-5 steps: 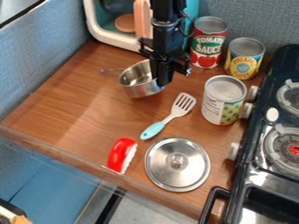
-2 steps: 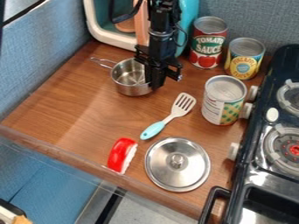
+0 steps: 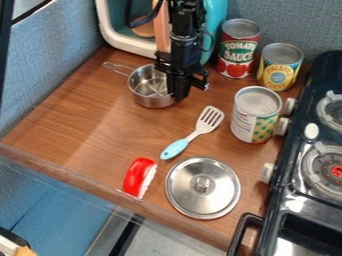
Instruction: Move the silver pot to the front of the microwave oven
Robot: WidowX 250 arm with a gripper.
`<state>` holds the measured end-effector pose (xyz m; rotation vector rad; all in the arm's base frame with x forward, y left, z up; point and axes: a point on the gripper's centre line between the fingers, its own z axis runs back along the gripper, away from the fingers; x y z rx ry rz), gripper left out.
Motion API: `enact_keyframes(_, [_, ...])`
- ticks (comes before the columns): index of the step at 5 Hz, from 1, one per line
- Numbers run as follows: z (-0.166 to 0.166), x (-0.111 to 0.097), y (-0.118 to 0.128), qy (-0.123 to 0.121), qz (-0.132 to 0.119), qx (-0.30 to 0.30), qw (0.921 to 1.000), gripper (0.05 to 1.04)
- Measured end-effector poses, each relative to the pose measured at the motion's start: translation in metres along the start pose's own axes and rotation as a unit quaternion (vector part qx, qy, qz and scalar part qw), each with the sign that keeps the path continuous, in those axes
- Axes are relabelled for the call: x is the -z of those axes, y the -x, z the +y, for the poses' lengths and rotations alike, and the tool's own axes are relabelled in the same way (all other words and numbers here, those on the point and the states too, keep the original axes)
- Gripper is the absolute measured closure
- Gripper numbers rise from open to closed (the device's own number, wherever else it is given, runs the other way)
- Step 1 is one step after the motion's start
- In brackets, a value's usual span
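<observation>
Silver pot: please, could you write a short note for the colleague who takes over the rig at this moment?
Gripper: at the pot's right side in the view; grip not certain.
Pot: upright, seems to rest on the counter, before the microwave, handle toward upper left.
Done: pot looks to be in the asked area.
Left: probably check its placement, then free and withdraw the gripper.

Room lies between spatula (image 3: 193,135) and left wall (image 3: 50,65); the end effector (image 3: 179,93) seemingly obstructs the microwave (image 3: 129,46).
</observation>
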<state>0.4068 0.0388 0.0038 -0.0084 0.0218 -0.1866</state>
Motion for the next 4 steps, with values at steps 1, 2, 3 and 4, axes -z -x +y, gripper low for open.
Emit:
enact_keyframes(1, [-0.001,0.003,0.005,0.003,0.003,-0.025,0.9997,0.807])
enact_keyframes(2, [-0.001,-0.02,0.008,0.0,-0.024,-0.058,0.998,0.518])
enact_keyframes(3, [-0.002,-0.038,0.014,-0.011,-0.036,-0.076,0.9964,0.219])
enact_keyframes(4, [-0.004,-0.056,0.026,-0.022,-0.037,-0.13,0.9906,0.073])
